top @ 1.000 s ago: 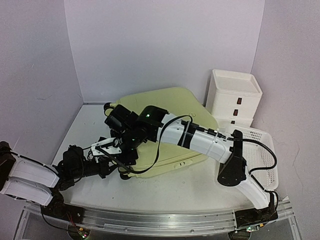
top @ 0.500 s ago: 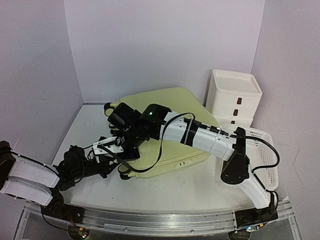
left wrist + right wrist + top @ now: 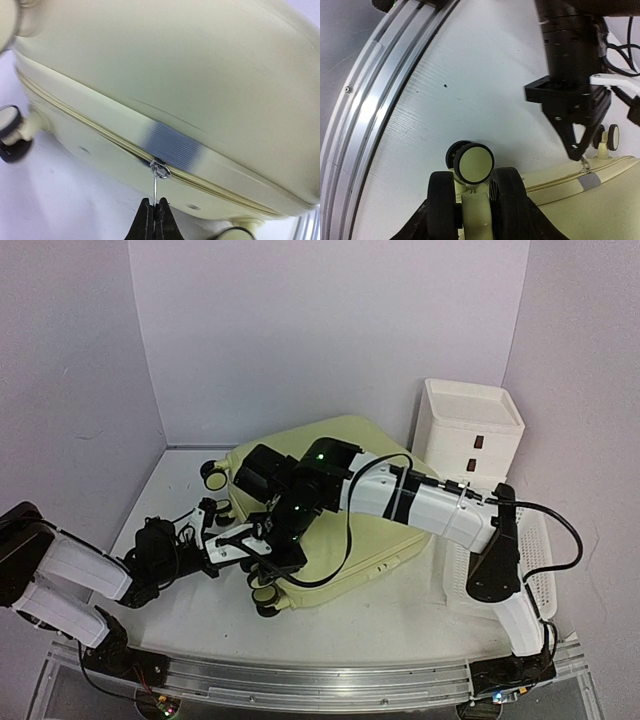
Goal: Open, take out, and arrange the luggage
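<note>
Luggage [image 3: 210,75] is gripped twice: left tool [image 3: 153,210] pinched shut on zipper pull [image 3: 160,171], right tool [image 3: 474,197] half-open around caster [image 3: 475,163].

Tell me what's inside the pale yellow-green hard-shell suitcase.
Cannot tell: the suitcase lies closed, its zipper seam only partly open, so any contents are covered. The left gripper pinches the metal zipper pull.

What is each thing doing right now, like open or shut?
luggage, partly unzipped, lying flat
left gripper, shut on the zipper pull
zipper pull, pinched, zipper being drawn open
right gripper, clamped around a caster
drawer box, drawers pushed in
</note>
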Robot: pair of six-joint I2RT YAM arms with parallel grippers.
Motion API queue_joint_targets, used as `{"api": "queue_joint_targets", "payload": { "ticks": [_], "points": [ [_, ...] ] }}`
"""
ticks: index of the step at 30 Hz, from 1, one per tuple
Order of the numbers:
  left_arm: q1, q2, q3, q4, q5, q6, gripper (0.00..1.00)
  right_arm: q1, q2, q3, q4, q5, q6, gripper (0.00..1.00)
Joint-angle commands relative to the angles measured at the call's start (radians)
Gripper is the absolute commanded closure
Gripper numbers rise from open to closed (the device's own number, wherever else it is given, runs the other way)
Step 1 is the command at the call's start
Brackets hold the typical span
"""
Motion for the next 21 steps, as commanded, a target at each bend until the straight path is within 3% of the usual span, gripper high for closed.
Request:
{"api": "queue_joint_targets", "payload": {
  "ticks": [1, 7, 11, 21],
  "points": [
    [0.176, 0.067, 0.018, 0.172, -0.053, -0.061, 1.00, -0.020, -0.124, -0.066, -0.246, -0.191, 0.091, 0.77],
    [0.273, 0.145, 0.046, 0.294, 0.144, -0.048, 1.00, -0.060, -0.167, -0.134, -0.256, -0.245, 0.111, 0.78],
    [0.403, 0.213, 0.104, 0.336, 0.306, -0.110, 1.00, -0.071, -0.192, -0.168, -0.260, -0.268, 0.107, 0.79],
    [0.535, 0.412, 0.269, 0.354, 0.486, -0.255, 1.00, -0.081, -0.229, -0.222, -0.303, -0.317, 0.072, 0.81]
  ]
}}
